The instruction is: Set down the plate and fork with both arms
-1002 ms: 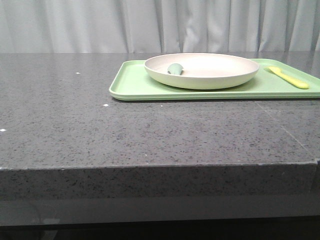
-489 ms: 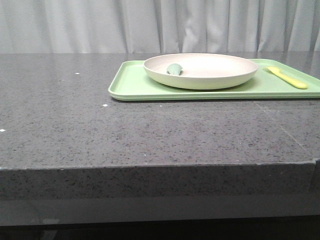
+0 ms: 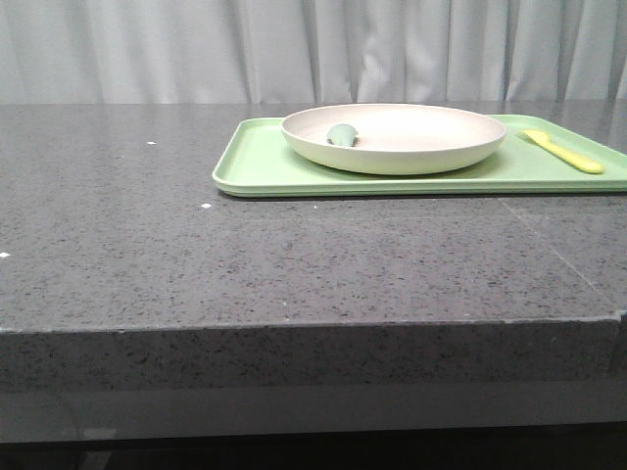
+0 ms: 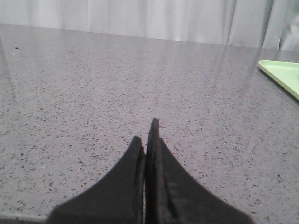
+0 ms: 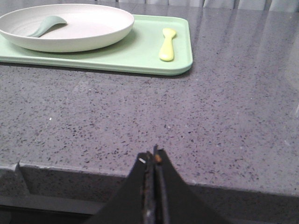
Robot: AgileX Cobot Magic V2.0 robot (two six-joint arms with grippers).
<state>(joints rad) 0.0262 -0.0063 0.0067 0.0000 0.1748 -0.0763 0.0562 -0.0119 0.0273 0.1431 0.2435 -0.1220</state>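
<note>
Plate on tray; both hands closed, low, apart.

Soft, even, fairly bright light falls from above. The speckled grey stone worktop carries a pale sheen beyond each claw, and the light-green rectangular tray casts a thin shadow. The close black claw fingers look blurred.
</note>
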